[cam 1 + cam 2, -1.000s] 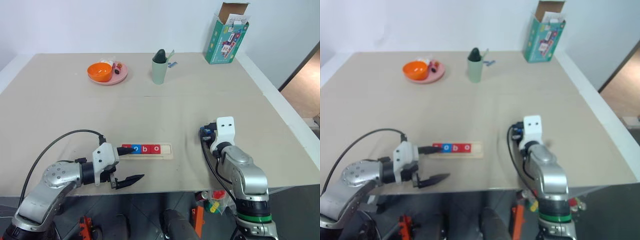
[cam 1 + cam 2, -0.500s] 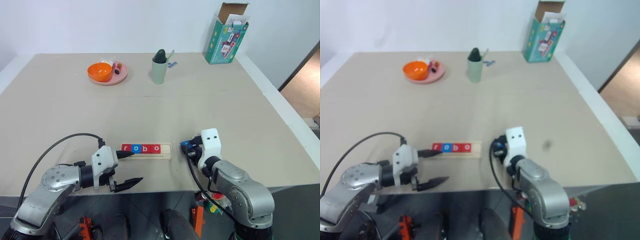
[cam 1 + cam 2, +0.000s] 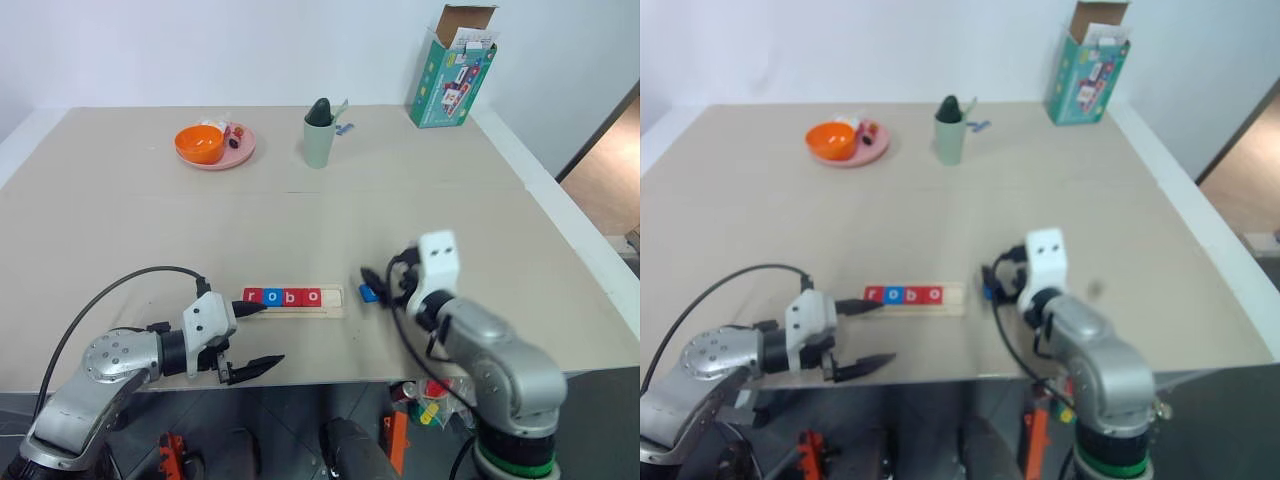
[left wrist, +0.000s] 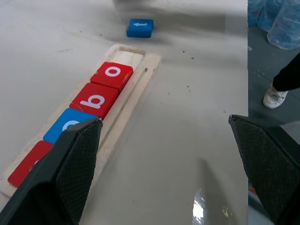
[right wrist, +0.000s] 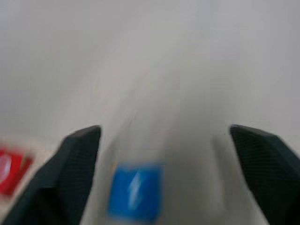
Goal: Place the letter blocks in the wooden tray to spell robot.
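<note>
The wooden tray [image 3: 296, 301] lies on the desk [image 3: 300, 220] near its front edge, holding four letter blocks [image 3: 283, 297] in a row: red r, blue o, red b, red o. Its last slot at the right end is bare. The fifth block, the blue t tile [image 3: 368, 293], lies flat on the desk just beside that right end, apart from the tray. The right claw [image 5: 161, 154] hangs above the tile, fingers spread wide and grasping nothing. The left claw [image 3: 255, 337] sits at the tray's left end, released, one fingertip [image 3: 258, 308] near the r.
</note>
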You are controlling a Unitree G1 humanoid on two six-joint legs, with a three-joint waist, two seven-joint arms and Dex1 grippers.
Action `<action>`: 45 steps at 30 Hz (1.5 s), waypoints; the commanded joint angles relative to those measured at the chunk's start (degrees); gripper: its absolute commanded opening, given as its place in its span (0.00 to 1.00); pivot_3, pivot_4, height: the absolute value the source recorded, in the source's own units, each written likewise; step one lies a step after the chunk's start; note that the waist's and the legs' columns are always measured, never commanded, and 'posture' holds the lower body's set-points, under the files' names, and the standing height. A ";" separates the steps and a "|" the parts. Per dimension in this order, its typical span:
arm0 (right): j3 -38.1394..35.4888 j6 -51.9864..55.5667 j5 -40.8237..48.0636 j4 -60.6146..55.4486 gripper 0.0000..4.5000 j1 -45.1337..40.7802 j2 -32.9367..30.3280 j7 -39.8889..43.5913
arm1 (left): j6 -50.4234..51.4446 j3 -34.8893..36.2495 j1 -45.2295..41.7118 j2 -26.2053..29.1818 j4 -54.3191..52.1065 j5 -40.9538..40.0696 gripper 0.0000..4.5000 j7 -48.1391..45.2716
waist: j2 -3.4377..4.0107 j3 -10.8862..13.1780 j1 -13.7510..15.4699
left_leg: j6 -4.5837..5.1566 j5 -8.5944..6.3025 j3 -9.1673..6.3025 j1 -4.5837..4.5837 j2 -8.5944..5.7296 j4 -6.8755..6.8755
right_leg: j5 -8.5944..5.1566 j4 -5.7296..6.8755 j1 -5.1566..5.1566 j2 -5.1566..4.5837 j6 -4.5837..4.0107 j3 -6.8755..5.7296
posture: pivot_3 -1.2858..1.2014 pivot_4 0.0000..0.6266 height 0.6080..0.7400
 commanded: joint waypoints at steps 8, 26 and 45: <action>17.45 -38.78 -1.07 33.20 0.99 -8.99 -28.67 50.00 | -2.74 -1.64 -3.17 -1.49 0.89 0.34 1.00 -0.84 | -0.04 0.01 0.00 | 0.10 -0.07 -0.02 0.05 0.00 -0.12 | -0.08 -0.10 0.07 0.02 0.08 -0.07 | 0.52 0.24 1.00; 22.74 -73.71 -10.14 72.12 0.68 -21.61 -20.50 69.63 | -2.18 -0.38 0.30 -0.47 -2.13 0.42 1.00 1.26 | 0.02 0.06 0.04 | 0.14 -0.09 -0.02 0.11 0.00 -0.08 | 0.12 -0.06 0.13 0.03 0.35 -0.02 | 0.52 0.24 1.00; 19.83 -50.89 -3.34 45.04 0.27 -17.84 -20.35 64.56 | -2.15 0.65 1.01 -1.20 -1.35 -1.67 1.00 2.64 | 0.04 0.06 0.09 | 0.12 -0.07 -0.09 0.16 0.05 -0.03 | 0.19 0.01 0.15 0.10 0.33 -0.09 | 0.52 0.24 1.00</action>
